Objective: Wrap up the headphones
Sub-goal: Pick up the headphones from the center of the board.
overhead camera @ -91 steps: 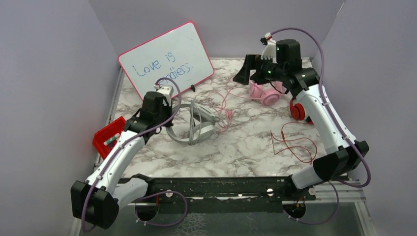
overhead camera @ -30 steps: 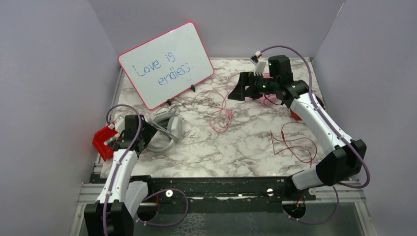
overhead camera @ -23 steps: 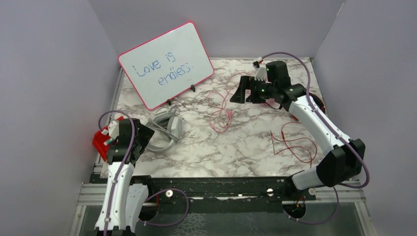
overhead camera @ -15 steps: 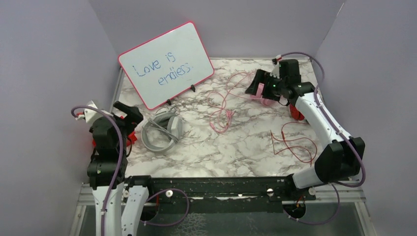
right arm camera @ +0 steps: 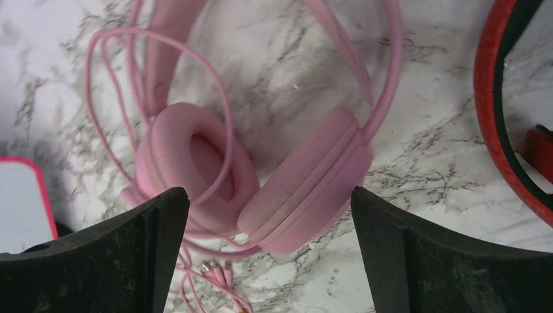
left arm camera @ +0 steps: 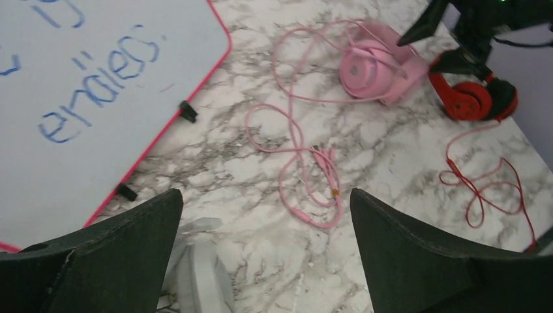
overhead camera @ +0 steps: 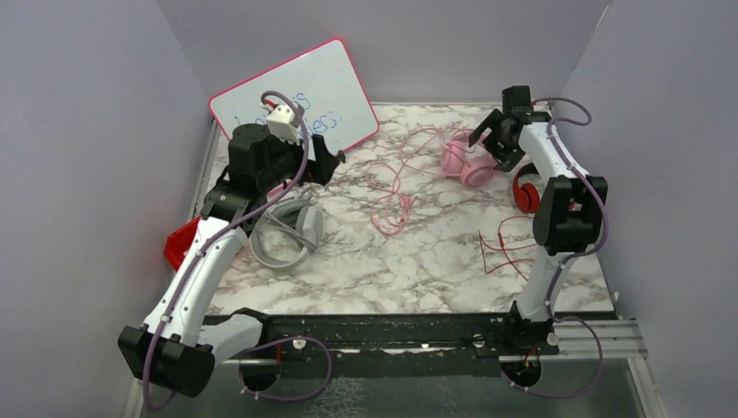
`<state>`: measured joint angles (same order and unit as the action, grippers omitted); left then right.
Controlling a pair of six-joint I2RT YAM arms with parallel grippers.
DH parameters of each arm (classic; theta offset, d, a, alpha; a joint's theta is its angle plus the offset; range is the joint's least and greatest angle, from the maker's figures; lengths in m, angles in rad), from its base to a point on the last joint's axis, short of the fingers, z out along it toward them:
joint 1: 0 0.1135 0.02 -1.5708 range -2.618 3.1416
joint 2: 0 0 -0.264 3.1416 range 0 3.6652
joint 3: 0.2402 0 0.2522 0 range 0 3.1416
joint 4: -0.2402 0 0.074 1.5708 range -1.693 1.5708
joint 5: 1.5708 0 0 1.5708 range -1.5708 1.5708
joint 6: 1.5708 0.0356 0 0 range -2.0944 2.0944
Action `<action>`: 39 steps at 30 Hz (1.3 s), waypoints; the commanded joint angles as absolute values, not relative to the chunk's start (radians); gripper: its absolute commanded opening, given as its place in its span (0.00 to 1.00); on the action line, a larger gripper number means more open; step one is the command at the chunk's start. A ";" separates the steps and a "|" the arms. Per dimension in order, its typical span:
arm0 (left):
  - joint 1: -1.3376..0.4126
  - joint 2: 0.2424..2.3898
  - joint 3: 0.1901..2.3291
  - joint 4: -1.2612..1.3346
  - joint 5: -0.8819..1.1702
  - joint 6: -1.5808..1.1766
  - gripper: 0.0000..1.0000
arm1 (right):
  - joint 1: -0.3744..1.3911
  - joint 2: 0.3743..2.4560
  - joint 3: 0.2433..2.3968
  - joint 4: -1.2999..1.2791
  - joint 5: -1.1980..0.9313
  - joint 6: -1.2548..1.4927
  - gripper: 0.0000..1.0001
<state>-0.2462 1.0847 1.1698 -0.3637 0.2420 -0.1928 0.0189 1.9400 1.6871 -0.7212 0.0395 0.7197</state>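
The left gripper has its fingers spread wide and holds nothing, near the grey headphones. The right gripper, equally wide and empty, hangs over the pink headphones; the red headphones lie just beside

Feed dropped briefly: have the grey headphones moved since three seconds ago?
Yes. The grey headphones now lie further left, closer to the red bin, which has stayed put.

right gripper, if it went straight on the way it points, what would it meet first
Most likely the pink headphones, which lie centred between the fingers of the open right gripper in its wrist view. How far off they lie is unclear.
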 commanded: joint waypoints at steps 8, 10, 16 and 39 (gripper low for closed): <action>-0.402 1.002 1.109 -0.294 0.339 -0.130 0.98 | 0.006 2.081 1.710 -0.834 0.107 1.056 0.98; -0.403 1.001 1.121 -0.302 0.326 -0.122 0.98 | 0.005 2.107 1.706 -0.821 0.069 1.084 0.95; -0.405 1.035 1.167 -0.320 0.301 -0.113 0.98 | 0.006 2.108 1.656 -0.769 0.051 1.127 0.71; -0.402 1.414 1.635 -0.359 0.446 -0.343 0.98 | 0.254 1.306 1.254 -0.144 -0.227 -0.223 0.01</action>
